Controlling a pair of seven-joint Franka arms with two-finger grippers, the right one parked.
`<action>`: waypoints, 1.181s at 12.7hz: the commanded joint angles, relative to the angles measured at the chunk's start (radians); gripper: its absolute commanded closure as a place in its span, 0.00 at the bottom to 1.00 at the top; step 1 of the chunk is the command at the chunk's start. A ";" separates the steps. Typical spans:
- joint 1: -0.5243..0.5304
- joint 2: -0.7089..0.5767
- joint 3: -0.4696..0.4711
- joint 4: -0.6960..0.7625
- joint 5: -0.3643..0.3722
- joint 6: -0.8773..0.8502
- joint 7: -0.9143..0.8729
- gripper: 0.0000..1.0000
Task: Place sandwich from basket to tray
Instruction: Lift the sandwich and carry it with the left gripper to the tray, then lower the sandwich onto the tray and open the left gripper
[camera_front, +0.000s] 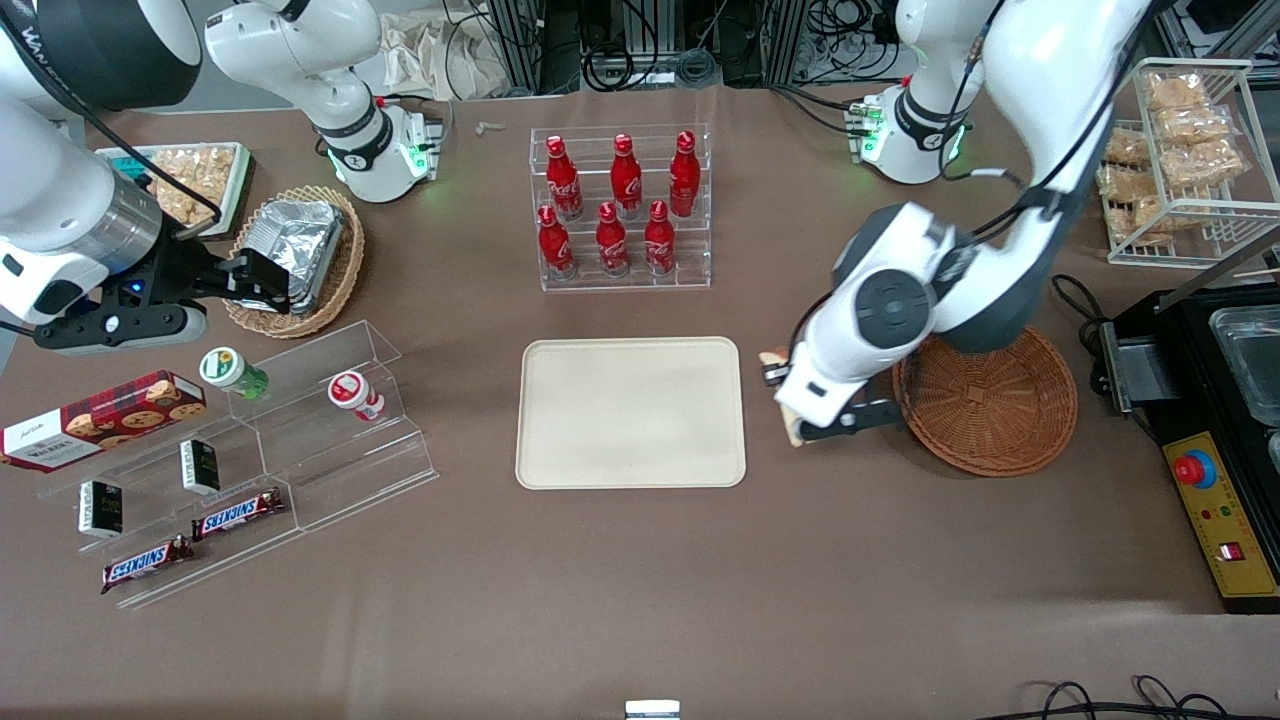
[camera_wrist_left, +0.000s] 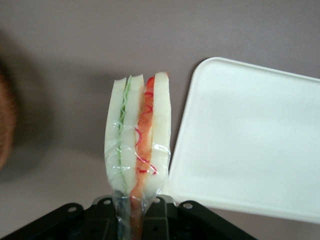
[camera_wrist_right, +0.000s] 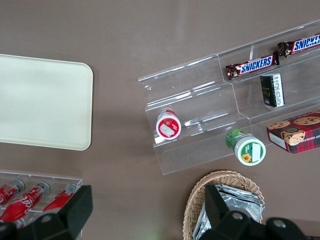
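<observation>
Gripper (camera_wrist_left: 131, 212) of the working arm is clamped on the sandwich (camera_wrist_left: 137, 145), pinching the wrapped wedge at its lower end so the bread layers stand up out of the black fingers, with the green and red filling lines running along the edge. In the front view the gripper (camera_front: 800, 425) hangs over bare brown surface (camera_front: 640, 600) between the basket (camera_front: 990, 405) and the tray (camera_front: 630, 412), close to the tray's edge on the working arm's side. Only a sliver of the sandwich (camera_front: 773, 358) shows there, poking out past the arm's wrist.

The basket looks empty now, as far as its visible part shows; the arm covers some of its rim. So the pick-up is done and the sandwich is out of the basket. It appears to be carried clear of the surface, though how high it sits above the surface I cannot tell.

The tray (camera_wrist_left: 250, 145) is bare, and in the wrist view its rounded corner lies just beside the sandwich, not yet under it. What is left, as I judge it: a short carry sideways until the wedge is over the tray, a lowering, and a release so it rests inside the low rim.
</observation>
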 joint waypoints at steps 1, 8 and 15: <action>-0.035 0.094 -0.028 0.027 0.151 0.071 -0.129 0.78; -0.052 0.236 -0.119 0.027 0.417 0.126 -0.312 0.82; -0.078 0.258 -0.143 0.026 0.481 0.132 -0.297 0.79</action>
